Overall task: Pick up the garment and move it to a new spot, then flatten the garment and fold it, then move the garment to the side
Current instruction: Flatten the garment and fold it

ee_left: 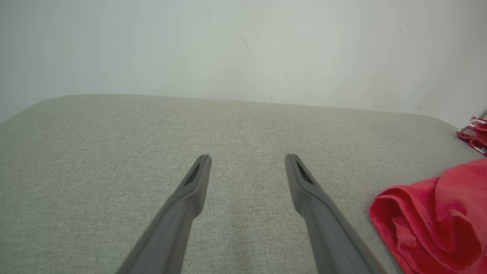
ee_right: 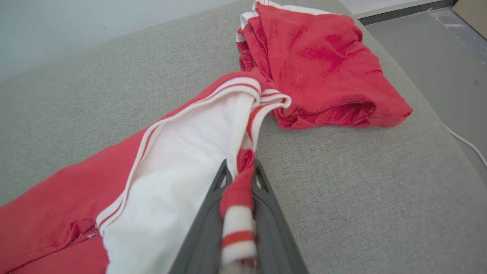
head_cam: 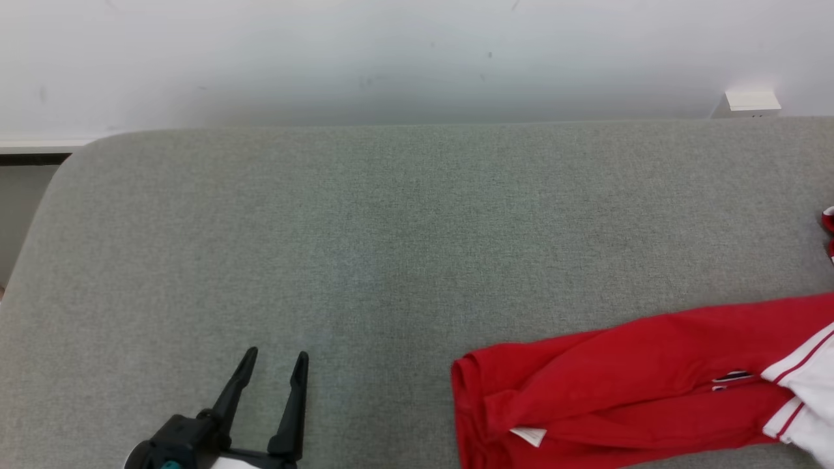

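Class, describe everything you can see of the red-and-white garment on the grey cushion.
The red-and-white garment, seemingly soft knit, has a red body, a white panel with red-striped trim and a white tag. It lies rumpled along the grey cushion. The right gripper is shut on its striped edge; another red cloth lies beside it.
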{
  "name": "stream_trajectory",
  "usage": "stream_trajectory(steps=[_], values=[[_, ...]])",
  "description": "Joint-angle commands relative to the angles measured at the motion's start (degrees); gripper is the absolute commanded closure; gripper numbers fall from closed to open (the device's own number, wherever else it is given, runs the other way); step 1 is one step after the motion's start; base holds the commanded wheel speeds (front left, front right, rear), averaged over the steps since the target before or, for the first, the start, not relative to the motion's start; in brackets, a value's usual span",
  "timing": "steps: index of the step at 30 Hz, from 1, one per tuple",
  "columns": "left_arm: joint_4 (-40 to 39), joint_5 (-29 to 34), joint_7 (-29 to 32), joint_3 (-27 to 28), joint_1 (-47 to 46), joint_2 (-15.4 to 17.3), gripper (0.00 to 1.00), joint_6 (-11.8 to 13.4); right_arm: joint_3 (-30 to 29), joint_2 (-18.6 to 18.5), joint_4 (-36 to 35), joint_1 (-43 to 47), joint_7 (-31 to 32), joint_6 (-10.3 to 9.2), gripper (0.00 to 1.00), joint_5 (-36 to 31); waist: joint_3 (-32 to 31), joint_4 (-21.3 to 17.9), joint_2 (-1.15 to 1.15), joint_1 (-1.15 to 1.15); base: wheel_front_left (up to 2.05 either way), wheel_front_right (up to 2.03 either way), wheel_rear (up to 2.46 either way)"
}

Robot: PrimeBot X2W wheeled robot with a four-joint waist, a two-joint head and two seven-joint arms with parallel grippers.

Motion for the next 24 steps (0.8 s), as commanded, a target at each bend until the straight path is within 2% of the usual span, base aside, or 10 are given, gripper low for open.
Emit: stream_trajectory(steps=[1, 3, 5, 12, 13, 18, 24], values=[[0.53, 0.68, -0.03, 0.27, 0.47, -0.27, 0.00, -0.26, -0.79, -1.31, -2.16, -1.01, 1.70, -0.13, 1.00, -0.85, -0.27, 0.04, 0.00, 0.00, 0.00, 0.00, 0.00], [0.75, 0.76, -0.03, 0.31, 0.48, -0.39, 0.00, -0.37, -0.75, -1.85, -3.69, -1.12, 2.82, -0.13, 1.00, -0.89, -0.41, 0.06, 0.00, 0.00, 0.00, 0.00, 0.00], [1.41, 1.02, -0.03, 0.41, 0.38, -0.91, 0.00, -0.82, 1.54, -3.10, -8.94, -1.00, 6.45, -0.13, 1.00, -0.69, -0.79, 0.28, 0.00, 0.00, 0.00, 0.00, 0.00], [2.43, 1.56, -0.03, 0.86, 0.29, -2.93, 0.00, -1.70, 13.98, -2.55, -20.53, 1.96, 12.64, -0.13, 1.00, 1.69, -1.38, 1.07, 0.00, 0.00, 0.00, 0.00, 0.00], [2.43, 1.56, -0.03, 0.86, 0.29, -2.93, 0.00, -1.70, 13.98, -2.55, -20.53, 1.96, 12.64, -0.13, 1.00, 1.69, -1.38, 1.07, 0.00, 0.00, 0.00, 0.00, 0.00], [3.03, 2.24, -0.03, 1.49, -0.05, -4.03, 0.00, -2.36, 23.14, 0.91, -22.43, 3.87, 13.12, -0.13, 1.00, 0.55, -1.52, 1.89, 0.00, 0.00, 0.00, 0.00, 0.00], [3.46, 3.05, -0.03, 2.51, 0.47, -5.15, 0.00, -3.00, 28.79, 9.19, -18.26, 4.84, 7.48, -0.13, 1.00, -2.19, -1.46, 2.55, 0.00, 0.00, 0.00, 0.00, 0.00]])
